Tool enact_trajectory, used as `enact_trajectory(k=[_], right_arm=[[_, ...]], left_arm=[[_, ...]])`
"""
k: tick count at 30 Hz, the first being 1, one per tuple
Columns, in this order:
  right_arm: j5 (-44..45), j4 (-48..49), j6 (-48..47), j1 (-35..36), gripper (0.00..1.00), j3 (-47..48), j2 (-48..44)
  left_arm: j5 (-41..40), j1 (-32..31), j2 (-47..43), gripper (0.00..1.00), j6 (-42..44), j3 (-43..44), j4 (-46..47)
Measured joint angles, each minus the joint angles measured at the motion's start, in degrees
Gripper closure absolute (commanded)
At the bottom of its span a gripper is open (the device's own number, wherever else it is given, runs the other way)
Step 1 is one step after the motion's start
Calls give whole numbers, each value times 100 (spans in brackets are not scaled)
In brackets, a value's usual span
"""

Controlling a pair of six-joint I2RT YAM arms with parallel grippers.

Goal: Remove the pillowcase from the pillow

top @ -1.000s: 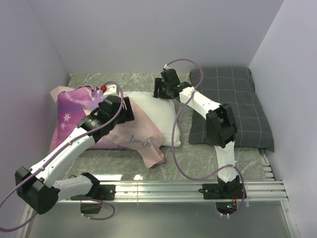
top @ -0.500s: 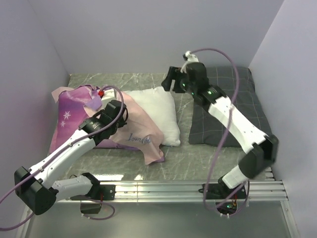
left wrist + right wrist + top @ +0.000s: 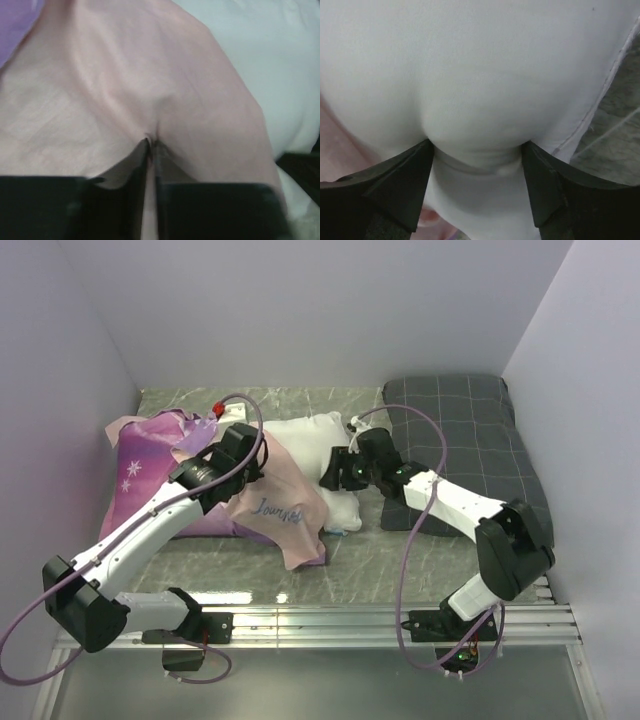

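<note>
Two arms [image 3: 140,530] [image 3: 455,502] outstretched, left gripper [image 3: 151,144] pinching pillowcase [image 3: 125,75]

We record the pillowcase [image 3: 150,470] partly peeled back: purple starred outside at left, pale pink lining (lettering showing) draped over the plump white pillow [image 3: 305,438], whose right end lies bare.

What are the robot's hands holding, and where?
The left gripper pinches a pink inner fold of the pillowcase. The right gripper is open, pressed into the pillow.

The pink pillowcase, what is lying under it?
The white pillow: its end nearest the grey pillow sticks out bare. The rest is covered by the pillowcase, so how far it reaches cannot be seen.
</note>
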Motion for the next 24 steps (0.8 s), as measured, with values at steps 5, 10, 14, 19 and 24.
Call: enact_trajectory(k=[5, 10, 14, 19, 24], right_arm=[[-127, 492, 382, 9, 100, 11, 192], [2, 680, 678, 13, 100, -33, 125], [74, 678, 787, 28, 100, -33, 39], [166, 625, 839, 42, 100, -33, -103], [332, 433, 800, 70, 100, -24, -240]], left_arm=[[426, -177, 90, 24, 214, 323, -98], [-125, -1281, 109, 17, -57, 914, -634], [-625, -2153, 251, 13, -479, 977, -1038], [-977, -2212, 660, 1, -887, 428, -1097], [-1178, -2026, 907, 50, -966, 190, -1058]])
